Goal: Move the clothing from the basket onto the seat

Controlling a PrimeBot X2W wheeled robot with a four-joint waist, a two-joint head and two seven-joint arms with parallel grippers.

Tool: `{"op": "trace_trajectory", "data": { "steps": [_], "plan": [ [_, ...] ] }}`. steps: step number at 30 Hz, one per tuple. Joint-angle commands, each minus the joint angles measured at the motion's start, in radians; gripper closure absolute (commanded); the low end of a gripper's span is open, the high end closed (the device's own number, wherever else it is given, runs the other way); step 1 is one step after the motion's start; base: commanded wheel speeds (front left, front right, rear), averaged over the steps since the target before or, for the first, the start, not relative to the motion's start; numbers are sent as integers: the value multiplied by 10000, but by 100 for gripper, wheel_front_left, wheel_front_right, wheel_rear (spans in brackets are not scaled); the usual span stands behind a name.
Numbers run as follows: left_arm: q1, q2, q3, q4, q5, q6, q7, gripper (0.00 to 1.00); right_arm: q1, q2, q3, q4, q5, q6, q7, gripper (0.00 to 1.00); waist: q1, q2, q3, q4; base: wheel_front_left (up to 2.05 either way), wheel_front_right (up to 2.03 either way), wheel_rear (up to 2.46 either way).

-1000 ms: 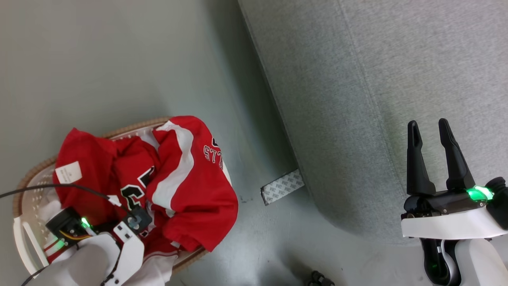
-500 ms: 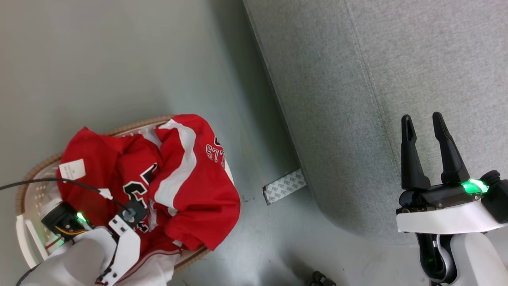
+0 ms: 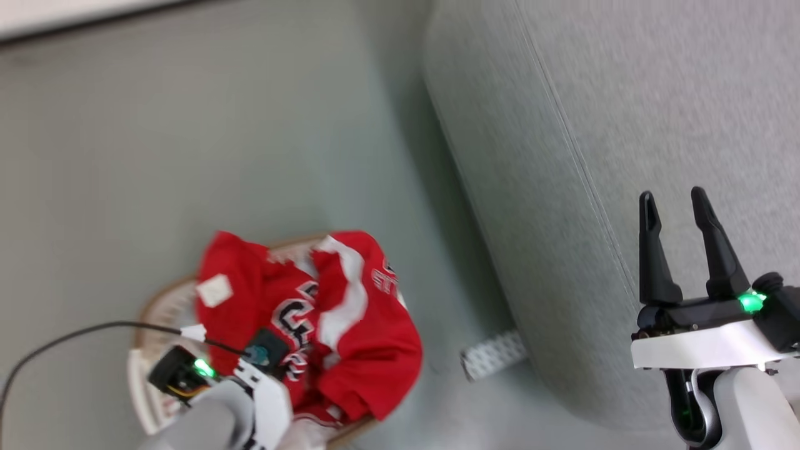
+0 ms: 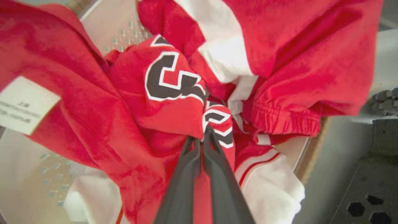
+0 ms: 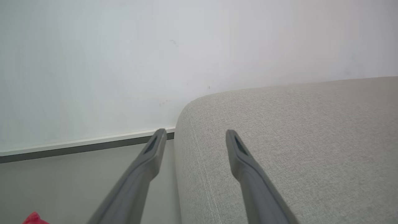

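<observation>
Pale green floor (image 3: 187, 156) lies under a white basket (image 3: 156, 301) heaped with red clothing (image 3: 369, 337). The left pincer (image 4: 202, 137) is sunk in the heap, its fingers clamped together on a red fold just below the black number, with a white tag (image 4: 25, 105) well to its left. The right pincer (image 3: 673, 206) hovers over the grey sofa (image 3: 594, 94), fingers apart and holding nothing. The clothing sits in the basket, far to its left.

1 basket (image 3: 156, 299), 1 seat (image 3: 625, 125), 2 pincers (image 4: 203, 134) (image 3: 673, 195).
</observation>
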Motion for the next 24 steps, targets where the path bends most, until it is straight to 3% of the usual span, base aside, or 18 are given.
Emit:
{"op": "trace_trajectory", "data": {
  "steps": [1,9,24],
  "plan": [
    [225,-147,95,-41,-198,7,-194,100,168,-30,-66,112,-182,-21,-19,0,0,0,-1184,958,0,0,0],
    [771,-689,564,-923,-1014,7,-503,100,610,-35,-238,625,-536,-21,-18,0,0,0,-2985,2220,0,0,0],
    [1986,-246,2961,-5118,-750,63,-511,100,1532,-36,-198,1111,-367,-21,-18,0,0,0,-4973,3728,0,0,0]
  ]
}}
